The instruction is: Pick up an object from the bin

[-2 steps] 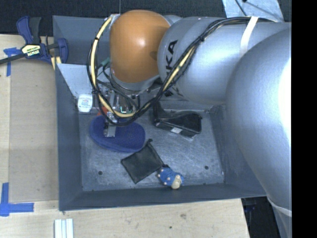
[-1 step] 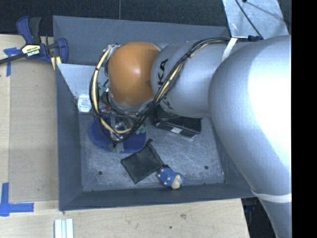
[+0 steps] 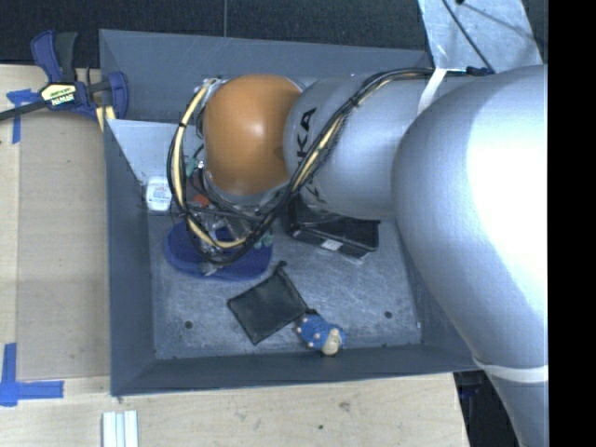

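your gripper hung low at the left of the grey metal bin, tucked beneath the arm's orange wrist cover and cables, so you could not tell whether it was open or closed. directly under it lay the flat, round, dark blue disc, on the bin floor near the left wall; whether the gripper touched it was hidden. you could judge that disc light and fairly stiff, lying flush, so its exposed front rim looked the best place to pinch. just beside it, toward the front, lay a flat black square pad, probably soft and limp. at the pad's corner sat a small blue and tan toy figure, light and easily nudged. a black box with a pale label lay under the arm.
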Controlling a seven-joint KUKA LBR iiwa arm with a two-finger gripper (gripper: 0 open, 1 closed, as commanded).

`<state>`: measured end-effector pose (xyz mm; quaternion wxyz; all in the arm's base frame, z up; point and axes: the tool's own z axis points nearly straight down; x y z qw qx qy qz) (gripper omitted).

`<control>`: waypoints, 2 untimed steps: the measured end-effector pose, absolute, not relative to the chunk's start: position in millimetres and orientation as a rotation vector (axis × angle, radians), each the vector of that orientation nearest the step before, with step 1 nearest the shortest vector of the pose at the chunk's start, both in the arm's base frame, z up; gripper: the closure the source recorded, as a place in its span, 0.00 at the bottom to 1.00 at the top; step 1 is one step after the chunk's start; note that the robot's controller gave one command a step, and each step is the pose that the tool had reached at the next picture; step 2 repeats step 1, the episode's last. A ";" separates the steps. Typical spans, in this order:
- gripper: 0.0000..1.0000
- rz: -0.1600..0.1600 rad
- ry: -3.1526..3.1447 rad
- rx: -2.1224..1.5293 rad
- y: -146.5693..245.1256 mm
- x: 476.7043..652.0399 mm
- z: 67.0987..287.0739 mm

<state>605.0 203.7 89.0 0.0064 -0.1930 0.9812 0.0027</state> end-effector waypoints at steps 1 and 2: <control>1.00 0.003 3.080 -0.553 202.8 602.1 217.7; 1.00 0.003 3.080 -0.553 202.8 602.1 217.7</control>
